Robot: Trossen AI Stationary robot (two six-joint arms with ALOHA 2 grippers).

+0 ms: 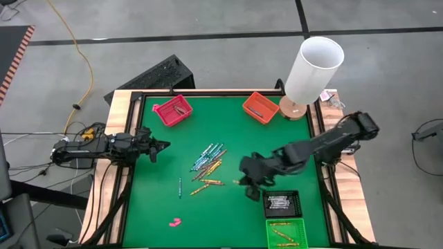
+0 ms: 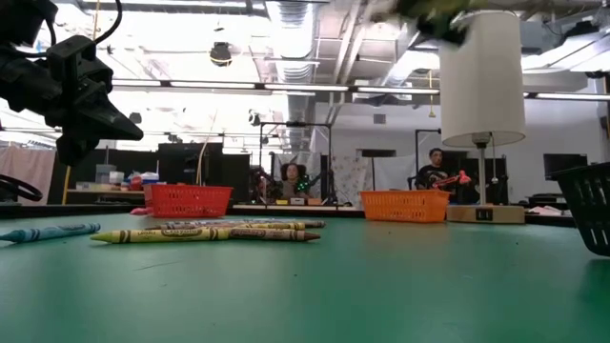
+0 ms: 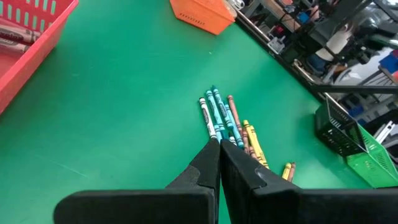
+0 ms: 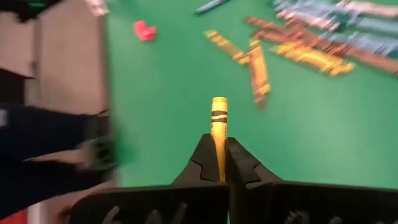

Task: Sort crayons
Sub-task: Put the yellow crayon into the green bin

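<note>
Right fingers [image 4: 219, 163] — on yellow crayon [image 4: 218, 121]

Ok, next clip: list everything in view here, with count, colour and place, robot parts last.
crayon pile: a dozen or so, blue-teal, yellow-orange and reddish, table centre
lone crayon: one, teal, left of the pile
red tray: one, far left
orange tray: one, far right
black tray: one, near right, holding pale crayons
green tray: one, near right edge, holding yellow crayons
pink lump: one, near edge
lamp: one, white shade, far right corner
left gripper: jaws shut, empty, left side
right gripper: jaws shut on yellow crayon, beside the black tray
</note>
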